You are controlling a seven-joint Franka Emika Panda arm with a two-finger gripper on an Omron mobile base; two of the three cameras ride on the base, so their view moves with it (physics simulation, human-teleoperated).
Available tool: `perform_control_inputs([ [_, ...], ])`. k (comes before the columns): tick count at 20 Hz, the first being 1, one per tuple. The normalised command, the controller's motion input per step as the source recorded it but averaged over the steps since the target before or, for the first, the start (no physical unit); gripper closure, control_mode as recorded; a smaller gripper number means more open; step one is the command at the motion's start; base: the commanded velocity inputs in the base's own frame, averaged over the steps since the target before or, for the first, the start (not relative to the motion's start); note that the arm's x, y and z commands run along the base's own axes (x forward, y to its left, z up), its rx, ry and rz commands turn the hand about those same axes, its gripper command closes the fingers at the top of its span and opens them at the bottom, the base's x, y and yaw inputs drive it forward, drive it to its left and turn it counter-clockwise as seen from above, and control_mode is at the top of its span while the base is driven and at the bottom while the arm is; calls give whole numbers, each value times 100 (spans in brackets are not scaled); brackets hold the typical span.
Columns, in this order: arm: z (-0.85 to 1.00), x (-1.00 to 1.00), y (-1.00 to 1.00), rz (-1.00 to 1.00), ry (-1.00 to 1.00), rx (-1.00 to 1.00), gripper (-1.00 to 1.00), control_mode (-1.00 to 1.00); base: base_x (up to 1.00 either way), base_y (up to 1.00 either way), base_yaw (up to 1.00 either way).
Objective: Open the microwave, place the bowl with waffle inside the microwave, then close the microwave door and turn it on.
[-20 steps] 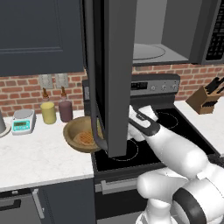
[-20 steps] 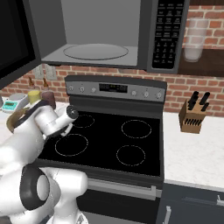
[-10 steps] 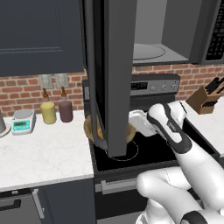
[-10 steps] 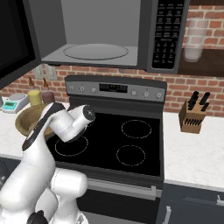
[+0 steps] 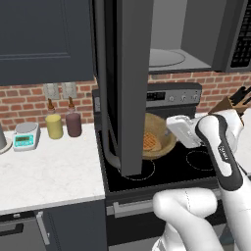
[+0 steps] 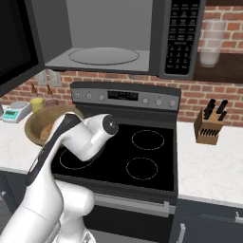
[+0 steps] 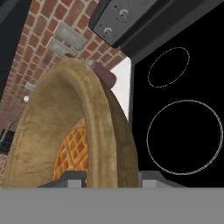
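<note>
The microwave door (image 5: pixel 128 83) stood swung wide open, so the step in hand was the second one: getting the bowl (image 5: pixel 159 135) into the microwave (image 6: pixel 118 38). The hand (image 7: pixel 105 177) was clamped on the near rim of the bowl, one tip inside and one outside, as the hand view showed. The bowl hung in the air above the left part of the black stove (image 6: pixel 142 154), clear of the worktop (image 5: pixel 49 171), just right of the open door's edge. It was tipped somewhat on its side, with the waffle (image 5: pixel 150 141) lying against its inner wall.

To my eye the bowl was well below the pale cavity and its glass turntable (image 6: pixel 104 55). The next move would call for lifting it up past the door, levelling it so the waffle would not slide out, then carrying it in over the turntable before letting go. The door edge close by looked like the thing to avoid.
</note>
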Motion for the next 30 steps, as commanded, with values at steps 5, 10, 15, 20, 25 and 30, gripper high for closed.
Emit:
perform_control_inputs([
  [5,82,0,-42,-8,-5,5,100,-100,0,0,0],
  [10,86,0,-39,-8,-1,3,100,-100,0,0,0],
  [15,73,0,-28,-5,0,1,100,-100,0,0,0],
  [20,60,0,-27,-4,0,0,100,-100,0,0,0],
  [25,29,4,-26,-5,1,0,100,-100,0,0,0],
  [30,0,15,0,-1,2,0,100,-100,0,0,0],
])
